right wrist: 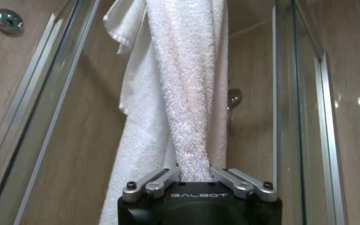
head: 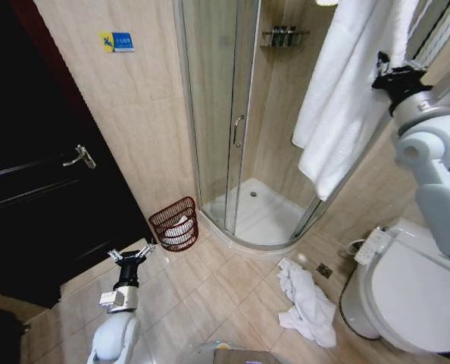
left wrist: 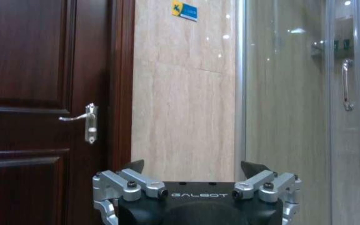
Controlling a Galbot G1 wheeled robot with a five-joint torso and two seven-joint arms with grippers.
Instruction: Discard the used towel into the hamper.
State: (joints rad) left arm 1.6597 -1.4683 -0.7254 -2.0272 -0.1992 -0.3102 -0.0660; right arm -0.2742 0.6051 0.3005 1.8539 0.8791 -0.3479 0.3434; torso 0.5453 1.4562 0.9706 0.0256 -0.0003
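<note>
Dark wooden door (head: 28, 189) with lever handle (head: 79, 157), far left. Left gripper (head: 132, 254), low over the tiled floor (head: 210, 296) before the door, fingers spread wide, holding nothing. Hamper (head: 175, 224), standing on the floor against the wall beside the shower enclosure (head: 232, 114), some white material inside. Second white towel (head: 308, 303), crumpled on the floor beside the toilet (head: 414, 296). White towel (head: 346, 98), hanging high at right. Right gripper (head: 392, 76), raised, fingers clamped on a gathered fold of the hanging towel.
</note>
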